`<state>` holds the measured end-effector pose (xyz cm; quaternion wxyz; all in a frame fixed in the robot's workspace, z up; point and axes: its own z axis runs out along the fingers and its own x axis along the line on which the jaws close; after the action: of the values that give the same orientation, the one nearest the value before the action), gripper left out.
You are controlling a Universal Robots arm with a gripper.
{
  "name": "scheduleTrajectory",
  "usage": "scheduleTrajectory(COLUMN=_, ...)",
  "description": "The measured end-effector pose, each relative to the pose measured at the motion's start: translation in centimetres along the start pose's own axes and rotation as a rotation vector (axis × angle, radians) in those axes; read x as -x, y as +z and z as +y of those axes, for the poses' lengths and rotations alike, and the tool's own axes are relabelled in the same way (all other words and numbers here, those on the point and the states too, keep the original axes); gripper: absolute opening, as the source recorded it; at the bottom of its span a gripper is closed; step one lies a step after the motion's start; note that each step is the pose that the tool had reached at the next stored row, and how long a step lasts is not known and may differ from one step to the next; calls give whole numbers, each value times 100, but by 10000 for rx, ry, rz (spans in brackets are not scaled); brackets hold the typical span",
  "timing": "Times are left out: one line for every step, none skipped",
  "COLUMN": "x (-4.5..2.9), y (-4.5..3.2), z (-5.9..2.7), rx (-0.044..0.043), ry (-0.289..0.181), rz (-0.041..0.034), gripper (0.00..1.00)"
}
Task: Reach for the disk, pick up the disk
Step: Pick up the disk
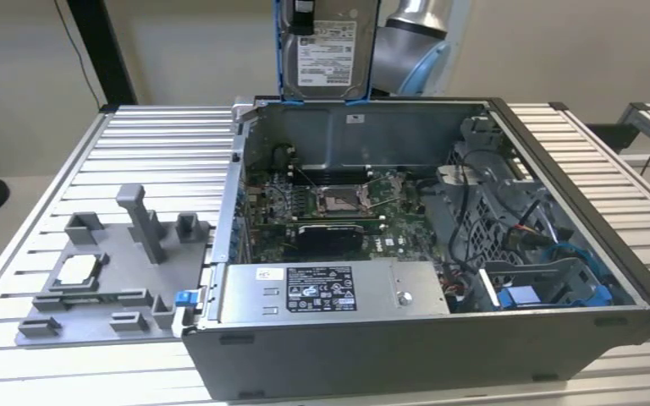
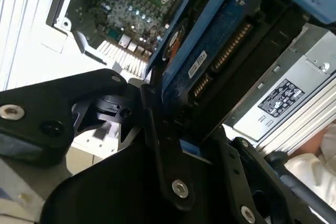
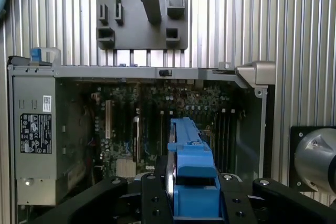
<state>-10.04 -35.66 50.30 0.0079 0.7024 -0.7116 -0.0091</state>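
The disk [image 1: 327,55], a silver-grey drive with a white label in a bright blue bracket, hangs upright above the back wall of the open computer case [image 1: 415,338]. My gripper [image 1: 301,17] is shut on its upper end, at the top of the exterior view. In the first wrist view the disk's blue bracket edge [image 3: 190,150] stands between my black fingers [image 3: 152,198], high over the motherboard. The second wrist view shows the disk's blue circuit-board underside [image 2: 220,51] clamped in the black jaws.
Inside the case lie the motherboard [image 1: 325,203], a long grey metal box with a black-white label [image 1: 325,292] and cables with blue parts [image 1: 528,279]. A grey fixture plate [image 1: 99,262] holding a small silver chip [image 1: 77,271] rests on the slatted table [image 1: 156,144].
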Motion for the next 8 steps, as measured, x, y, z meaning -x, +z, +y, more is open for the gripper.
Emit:
scheduleTrajectory(x=0, y=-1, z=-26, rx=0, ry=0, rz=0, gripper=0)
scheduleTrajectory(x=1, y=-1, z=-52, rx=0, ry=0, rz=0, gripper=0)
scheduleTrajectory(x=1, y=-2, z=-78, rx=1, ry=0, rz=1, gripper=0)
scheduleTrajectory(x=1, y=-3, z=-105, rx=0, ry=-1, rz=0, gripper=0)
scheduleTrajectory(x=2, y=-3, z=-131, rx=0, ry=0, rz=0, gripper=0)
scheduleTrajectory(x=2, y=-4, z=-156, rx=1, ry=1, rz=1, gripper=0)
scheduleTrajectory(x=2, y=-4, z=-184, rx=0, ry=0, rz=0, gripper=0)
scheduleTrajectory(x=3, y=-5, z=-210, rx=0, ry=-1, rz=0, gripper=0)
